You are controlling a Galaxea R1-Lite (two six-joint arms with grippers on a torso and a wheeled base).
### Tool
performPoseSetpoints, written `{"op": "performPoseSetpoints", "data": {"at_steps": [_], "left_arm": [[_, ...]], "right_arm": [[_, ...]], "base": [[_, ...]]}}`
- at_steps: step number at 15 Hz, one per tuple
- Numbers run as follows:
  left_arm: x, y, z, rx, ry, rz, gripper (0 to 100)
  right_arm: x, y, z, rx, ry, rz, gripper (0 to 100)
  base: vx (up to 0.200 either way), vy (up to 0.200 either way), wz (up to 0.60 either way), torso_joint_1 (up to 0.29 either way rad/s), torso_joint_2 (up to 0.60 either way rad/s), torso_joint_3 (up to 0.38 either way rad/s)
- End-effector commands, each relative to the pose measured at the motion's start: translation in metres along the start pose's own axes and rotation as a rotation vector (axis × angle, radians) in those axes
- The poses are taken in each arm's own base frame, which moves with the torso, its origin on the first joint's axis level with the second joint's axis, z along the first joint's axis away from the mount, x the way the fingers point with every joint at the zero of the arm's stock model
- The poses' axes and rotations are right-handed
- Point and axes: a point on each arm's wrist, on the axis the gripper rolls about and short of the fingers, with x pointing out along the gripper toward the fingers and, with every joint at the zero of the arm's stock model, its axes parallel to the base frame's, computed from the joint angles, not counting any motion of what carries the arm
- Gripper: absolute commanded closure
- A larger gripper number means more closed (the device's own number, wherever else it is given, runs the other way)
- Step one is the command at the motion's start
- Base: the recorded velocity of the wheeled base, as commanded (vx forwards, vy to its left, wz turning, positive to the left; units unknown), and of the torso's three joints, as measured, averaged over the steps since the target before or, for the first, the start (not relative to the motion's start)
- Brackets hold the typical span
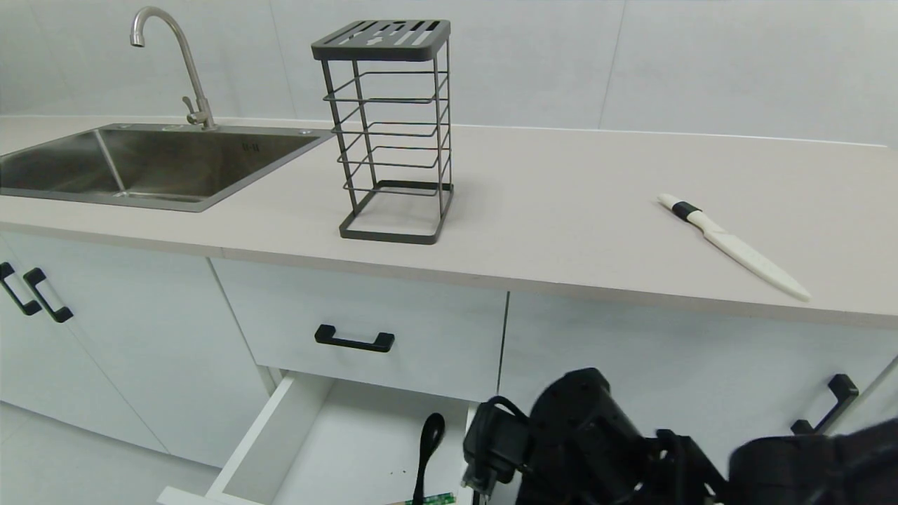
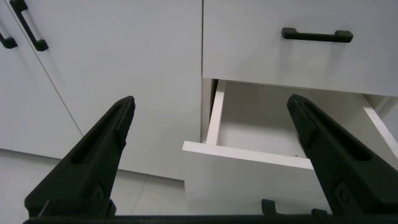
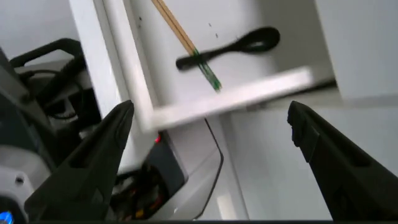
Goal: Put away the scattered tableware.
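A white knife [image 1: 729, 245] with a black band on its handle lies on the counter's right side, near the front edge. Below the counter a white drawer [image 1: 259, 435] stands pulled out. A black spoon [image 1: 428, 442] lies inside it beside wooden chopsticks [image 3: 186, 43] with green-banded ends. My right gripper [image 3: 211, 143] is open and empty above the drawer's corner, with the spoon [image 3: 239, 46] beyond it. My left gripper [image 2: 211, 143] is open and empty, low in front of the drawer [image 2: 245, 155].
A dark wire rack [image 1: 393, 133] stands mid-counter. A steel sink [image 1: 154, 165] with a faucet [image 1: 175, 56] is at the left. Closed cabinet fronts with black handles [image 1: 354, 341] surround the drawer. Bare counter lies between the rack and the knife.
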Motion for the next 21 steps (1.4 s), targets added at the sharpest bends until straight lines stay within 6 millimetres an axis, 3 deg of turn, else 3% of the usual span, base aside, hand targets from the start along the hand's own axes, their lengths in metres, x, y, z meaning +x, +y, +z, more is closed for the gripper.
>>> {"op": "performPoseSetpoints", "data": {"at_steps": [1, 2, 3, 4, 6, 9, 13, 17, 21], "left_arm": [[0.000, 0.000, 0.000, 0.001, 0.001, 0.000, 0], [0.000, 0.000, 0.000, 0.000, 0.001, 0.000, 0], [0.000, 0.000, 0.000, 0.001, 0.001, 0.000, 0], [0.000, 0.000, 0.000, 0.000, 0.001, 0.001, 0], [0.000, 0.000, 0.000, 0.000, 0.001, 0.000, 0], [0.000, 0.000, 0.000, 0.000, 0.001, 0.000, 0], [0.000, 0.000, 0.000, 0.001, 0.001, 0.001, 0], [0.000, 0.000, 0.000, 0.000, 0.001, -0.002, 0], [0.000, 0.000, 0.000, 0.000, 0.001, 0.000, 0]], "right_arm": [[-0.059, -0.003, -0.031, 0.043, -0.055, -0.033, 0], [-0.070, -0.004, -0.047, 0.057, -0.040, -0.041, 0], [-0.090, -0.002, -0.077, 0.072, -0.015, -0.048, 0], [-0.096, -0.001, -0.085, 0.076, -0.019, -0.046, 0], [-0.128, 0.003, -0.120, 0.092, -0.056, -0.057, 0], [-0.163, 0.000, -0.156, 0.201, -0.241, -0.115, 0], [-0.196, 0.009, -0.170, 0.293, -0.559, -0.153, 0], [-0.205, 0.020, -0.196, 0.295, -0.699, -0.162, 0], [-0.210, 0.023, -0.204, 0.286, -0.766, -0.176, 0]], "base": [[0.000, 0.000, 0.00, 0.000, 0.00, 0.000], [0.000, 0.000, 0.00, 0.000, 0.00, 0.000], [0.000, 0.000, 0.00, 0.000, 0.00, 0.000], [0.000, 0.000, 0.00, 0.000, 0.00, 0.000], [0.000, 0.000, 0.00, 0.000, 0.00, 0.000], [0.000, 0.000, 0.00, 0.000, 0.00, 0.000], [0.000, 0.000, 0.00, 0.000, 0.00, 0.000], [0.000, 0.000, 0.00, 0.000, 0.00, 0.000], [0.000, 0.000, 0.00, 0.000, 0.00, 0.000]]}}
